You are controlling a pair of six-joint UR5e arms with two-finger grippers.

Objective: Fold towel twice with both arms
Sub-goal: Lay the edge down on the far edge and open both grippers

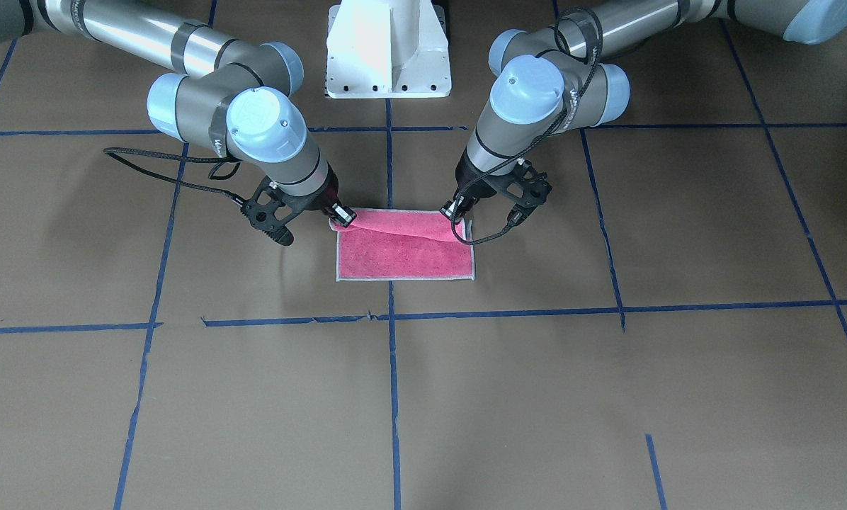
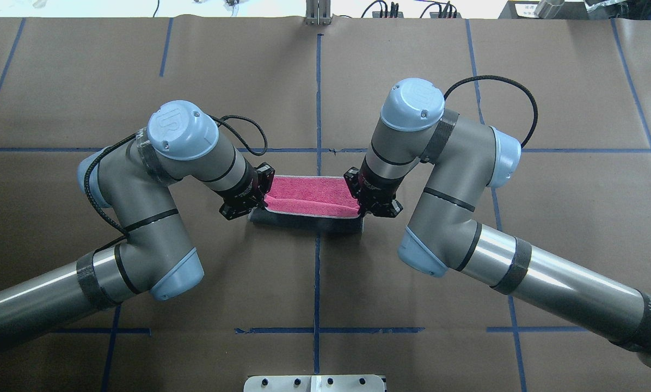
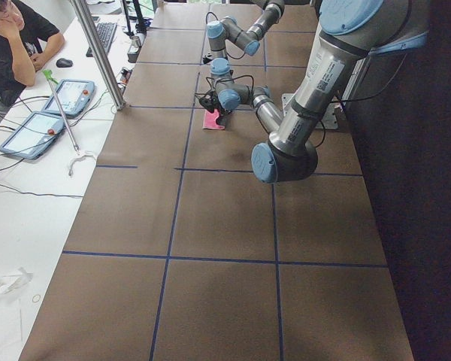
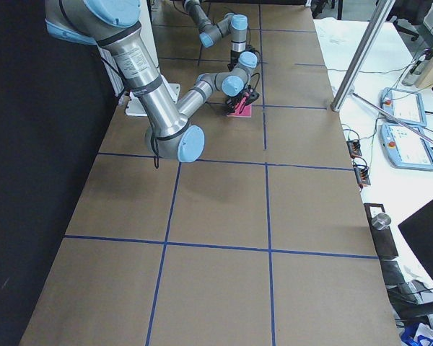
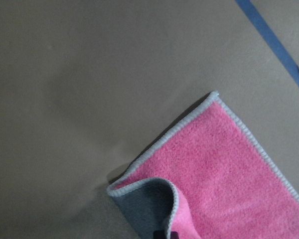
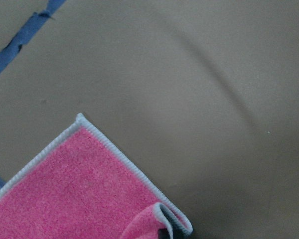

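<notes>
Nearest the robot: white base (image 2: 314, 383), then open brown bench (image 2: 412, 305).

Next out, both arms reach to mid-bench, wrists angled down. Left tool (image 2: 260, 206) is clamped on the towel's (image 2: 309, 197) near left corner and right tool (image 2: 361, 209) on its near right corner. In both wrist views the pinched corner curls up and shows its grey underside, with a dark fingertip just visible at the frame's bottom edge.

Towel: pink face up, lying across the blue tape line (image 2: 317, 272) that runs down the bench centre. The near edge is raised off the bench between the two tools and sags a little in the middle, its grey back visible from behind the robot. The far edge and both far corners lie flat, border straight.

Step in hand, by my reading: the first fold, just started. The near edge is picked up but not yet carried over.

Next move calls for both tools to travel together away from the robot, level and at matched pace, keeping the edge taut. They should lay the held corners onto the far corners, border on border, then let go. Uneven travel would likely skew the fold.

Beyond the towel: bare bench, a cross tape line (image 2: 412, 150).
</notes>
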